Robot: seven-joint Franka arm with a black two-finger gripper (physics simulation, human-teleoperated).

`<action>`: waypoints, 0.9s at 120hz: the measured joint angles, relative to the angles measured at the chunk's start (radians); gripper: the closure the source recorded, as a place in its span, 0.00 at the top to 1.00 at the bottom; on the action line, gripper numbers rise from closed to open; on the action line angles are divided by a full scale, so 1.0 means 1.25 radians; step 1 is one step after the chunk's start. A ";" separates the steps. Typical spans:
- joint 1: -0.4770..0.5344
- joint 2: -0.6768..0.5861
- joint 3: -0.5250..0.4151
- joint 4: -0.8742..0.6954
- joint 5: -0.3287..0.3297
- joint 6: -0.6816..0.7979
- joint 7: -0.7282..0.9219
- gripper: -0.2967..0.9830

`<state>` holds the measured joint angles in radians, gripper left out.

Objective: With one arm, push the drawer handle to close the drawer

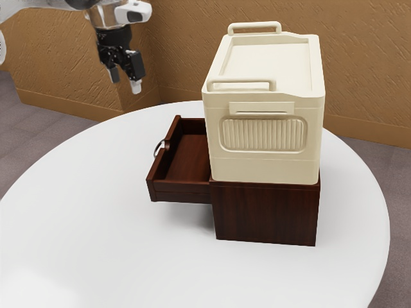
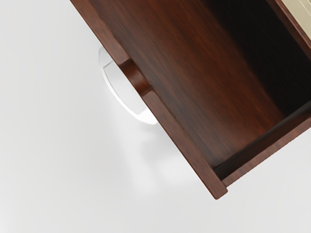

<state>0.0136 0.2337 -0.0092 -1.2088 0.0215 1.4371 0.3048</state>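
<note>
My gripper [image 1: 125,81] hangs in the air at the exterior view's upper left, above and to the left of the drawer, touching nothing. Its two fingers stand apart. The dark brown wooden drawer [image 1: 187,158] is pulled far out of its cabinet [image 1: 266,212], toward the exterior view's left. A curved metal handle [image 1: 158,148] sits on the drawer's outer front. In the wrist view the drawer [image 2: 204,82] is seen from above, bare inside where it is lit, with the pale handle [image 2: 124,102] bowed outward from the front panel beside a rounded notch.
A cream box [image 1: 265,135] with two raised bars on top rests on the cabinet. All of this stands on a round white table [image 1: 115,244]. Behind the table rises a textured brown wall [image 1: 180,45].
</note>
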 joint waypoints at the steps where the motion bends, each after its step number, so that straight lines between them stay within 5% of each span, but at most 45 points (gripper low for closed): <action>1: 0.000 0.000 0.000 -0.001 0.000 0.000 0.000 0.77; 24: 0.002 -0.040 0.019 -0.093 -0.010 0.004 -0.003 0.77; 43: -0.027 -0.234 0.058 -0.349 -0.022 0.075 -0.005 0.76; 57: -0.008 -0.285 0.116 -0.454 -0.018 0.127 0.046 0.53; 72: 0.006 -0.290 0.135 -0.539 0.042 0.225 0.154 0.33; 108: 0.002 -0.203 0.132 -0.585 0.064 0.441 0.432 0.18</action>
<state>0.0161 -0.0204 0.1560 -1.9395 0.1016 1.9882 0.8449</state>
